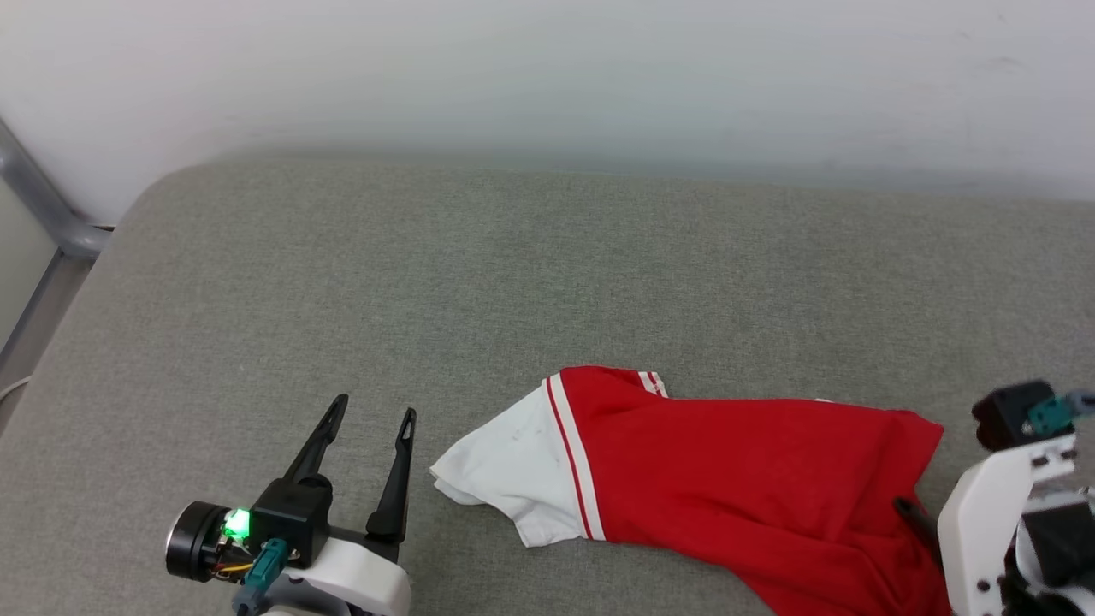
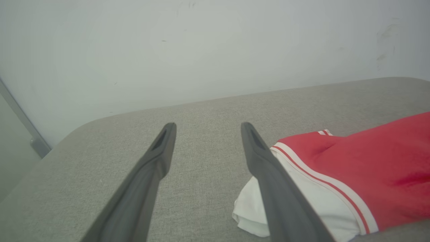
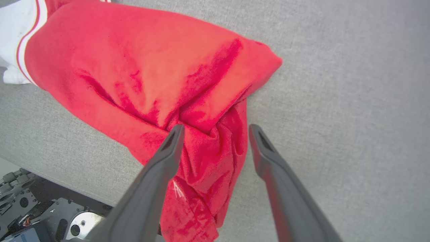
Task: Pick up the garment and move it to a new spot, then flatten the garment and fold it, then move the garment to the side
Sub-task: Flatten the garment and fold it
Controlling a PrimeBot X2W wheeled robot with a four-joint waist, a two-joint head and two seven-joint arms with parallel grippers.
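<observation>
Head view: the garment (image 1: 753, 479) lies on the grey surface (image 1: 513, 282), toward the near right, with a pale wall (image 1: 547, 77) behind. It lies crumpled and elongated, not flat: one white sleeve with red-white trim points to the robot's left, and the red body runs right and toward the near edge. No print is visible. The left gripper (image 1: 376, 405) is at the lower left with its fingers spread wide and nothing between them. It stands just beside the white sleeve, to the sleeve's left, and does not touch it. Left wrist view: both fingers point across bare surface toward the wall. The sleeve end of the garment (image 2: 369, 168) lies partly behind the right-hand finger, outside the gap. Right wrist view: the right gripper (image 3: 216, 127) is over the red end of the garment (image 3: 134, 67), fingers set wide apart. A bunched ridge of red cloth lies in the gap between them. One finger overlaps the cloth; the other stands at the cloth's edge with grey surface beside it. The cloth is not pinched. The wrinkles converge at the point between the fingertips. The garment's red end reaches the near edge of the surface, where part of the robot's base (image 3: 40, 215) shows.
</observation>
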